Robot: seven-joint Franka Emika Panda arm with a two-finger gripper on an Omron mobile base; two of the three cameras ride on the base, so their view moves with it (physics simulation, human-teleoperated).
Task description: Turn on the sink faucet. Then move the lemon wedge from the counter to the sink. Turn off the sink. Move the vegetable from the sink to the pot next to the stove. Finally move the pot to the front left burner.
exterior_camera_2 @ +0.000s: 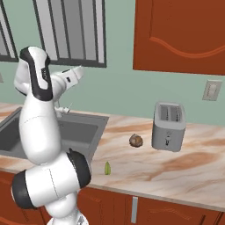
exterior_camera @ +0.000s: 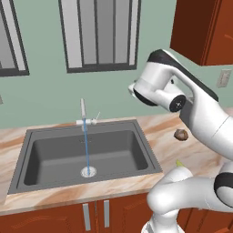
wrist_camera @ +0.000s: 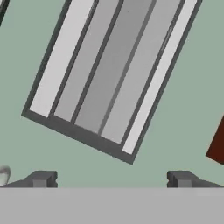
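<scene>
The sink faucet point(exterior_camera: 83, 113) stands behind the dark sink point(exterior_camera: 54, 157), and a thin blue stream of water point(exterior_camera: 86, 150) runs from it down to the round drain point(exterior_camera: 88, 171). The lemon wedge point(exterior_camera_2: 107, 168) lies on the counter point(exterior_camera_2: 176, 165) right of the sink, near the front edge. It peeks out beside my arm in the left base view point(exterior_camera: 178, 162). My gripper point(wrist_camera: 111, 179) is raised high above the sink's right side and faces the window wall. Its fingertips point(wrist_camera: 41, 178) stand wide apart, open, with nothing between them. The pot and stove are out of view.
A brown roundish lump point(exterior_camera_2: 136, 140) sits on the counter behind the wedge, and a silver toaster point(exterior_camera_2: 168, 126) stands to its right. Wall cabinets point(exterior_camera_2: 184, 35) hang above. The window point(wrist_camera: 109, 74) is straight ahead of the hand.
</scene>
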